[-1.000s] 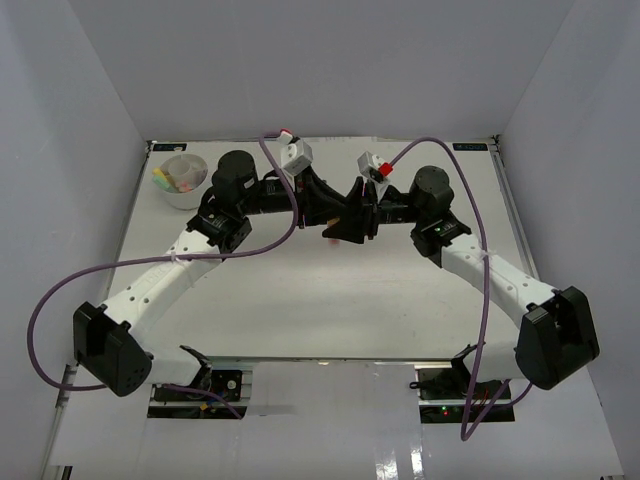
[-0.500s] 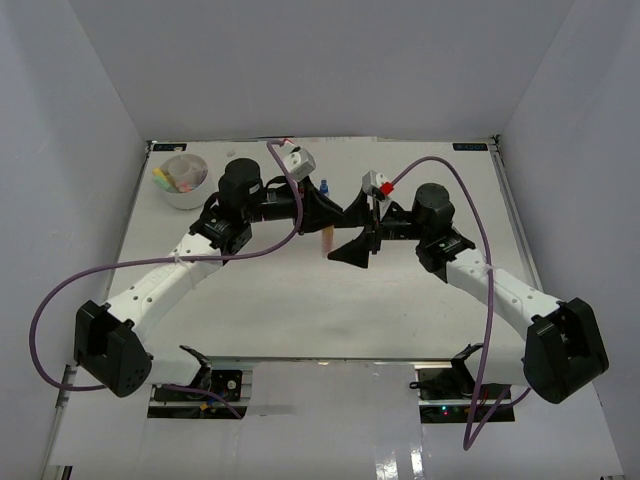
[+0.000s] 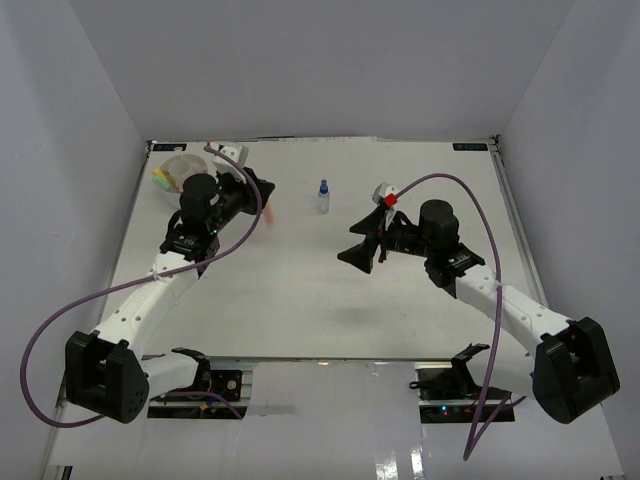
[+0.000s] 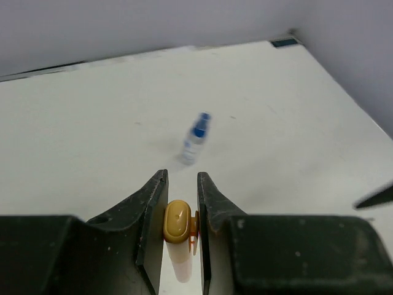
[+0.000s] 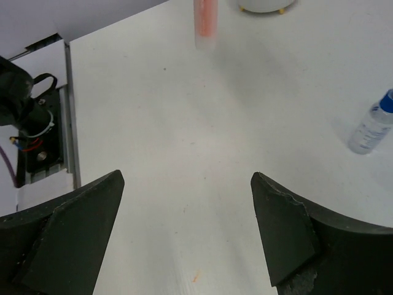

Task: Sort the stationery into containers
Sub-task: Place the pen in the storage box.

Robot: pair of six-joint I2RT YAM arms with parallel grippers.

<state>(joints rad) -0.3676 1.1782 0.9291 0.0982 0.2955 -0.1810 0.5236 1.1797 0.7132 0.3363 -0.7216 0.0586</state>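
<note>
Top external view showed the left gripper (image 3: 262,205) near the far-left corner of the white surface (image 3: 300,290), just beside the white round plastic tub (image 3: 176,159). The arm's dark joint hid part of the tub's near side. Something yellow (image 3: 161,178) lay against the tub's left inner wall; its other contents were too small to tell apart.

The left gripper was pinching a pale pink-orange marker (image 3: 269,213). From the left wrist view, the two dark fingers (image 4: 151,212) pressed on either side of the marker's tan, oval end (image 4: 177,222), and its pale body pointed down toward the surface.

A small clear plastic bottle with a blue cap (image 3: 322,196) stood upright on the surface, alone, between the two grippers and farther back. It showed again ahead of the left gripper (image 4: 195,138) and at the right edge of the right wrist view (image 5: 373,126).

The right gripper (image 3: 362,250) hung right of centre with its jaws spread wide and nothing between them (image 5: 187,178). The marker (image 5: 205,21) and the tub's base (image 5: 264,5) sat at the top of the right wrist view.
</note>
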